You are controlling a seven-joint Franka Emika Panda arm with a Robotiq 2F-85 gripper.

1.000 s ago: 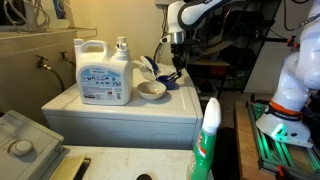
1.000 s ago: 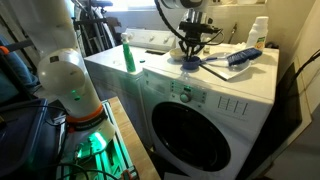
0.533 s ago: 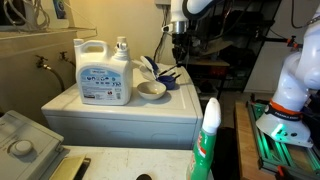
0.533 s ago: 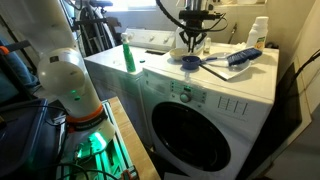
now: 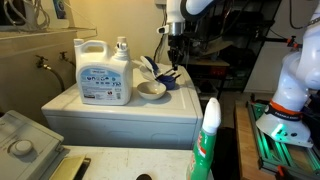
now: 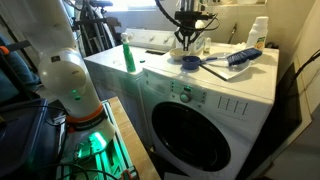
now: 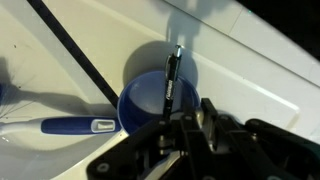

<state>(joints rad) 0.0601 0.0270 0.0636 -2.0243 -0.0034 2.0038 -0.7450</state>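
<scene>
My gripper (image 7: 181, 126) is shut on a thin black pen (image 7: 171, 80) with a silver tip and holds it at a slant. The pen hangs over the mouth of a blue cup (image 7: 147, 105) on the white washing machine top (image 7: 70, 40). In both exterior views the gripper (image 5: 175, 52) (image 6: 191, 38) is a short way above the blue cup (image 5: 169, 80) (image 6: 190, 62). A brush with a blue handle (image 7: 68, 126) (image 6: 232, 59) lies beside the cup.
A large white detergent jug (image 5: 103, 72) and a pale bowl (image 5: 151, 90) stand on the washer. A green spray bottle (image 6: 128, 55) and a white bottle (image 6: 259, 32) stand at the edges. The black edge of a white dustpan crosses the top.
The gripper has risen from just above the cup, lifting the pen with it. The cup, brush and bottles have not moved.
</scene>
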